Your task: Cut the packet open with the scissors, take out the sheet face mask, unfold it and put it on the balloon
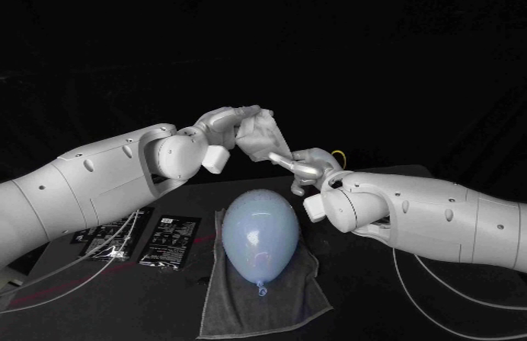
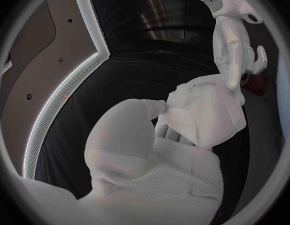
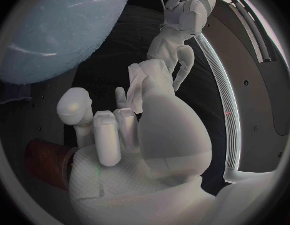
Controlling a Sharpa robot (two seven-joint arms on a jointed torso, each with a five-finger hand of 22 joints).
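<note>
Mask: white folded sheet face mask (image 1: 270, 138), held in the air above the far end of the pale blue oval balloon (image 1: 260, 233).
Left robot hand (image 1: 231, 130): grasping the mask's upper part.
Right robot hand (image 1: 305, 167): just below the mask, nearer its free lower edge. Its fingers touch the edge, but you cannot tell whether they pinch it.
Balloon axis: runs toward the robot, on a grey towel (image 1: 275, 303) on the black bench (image 1: 352, 318).

the balloon (image 1: 260, 228) is smooth and glossy, like thin rubber, with bright highlights. the grey towel (image 1: 263, 307) under it is matt, rough-woven cloth. the sheet mask (image 2: 207, 112) looks thin, soft and matt, like limp fabric. the black packets (image 1: 170, 242) have a plastic sheen. the left hand (image 1: 236, 132) and right hand (image 1: 308, 166) are satin silver, with finely dimpled palms. the white arm shells (image 1: 88, 181) are smooth plastic. the worktop (image 1: 362, 318) is matt black.
</note>
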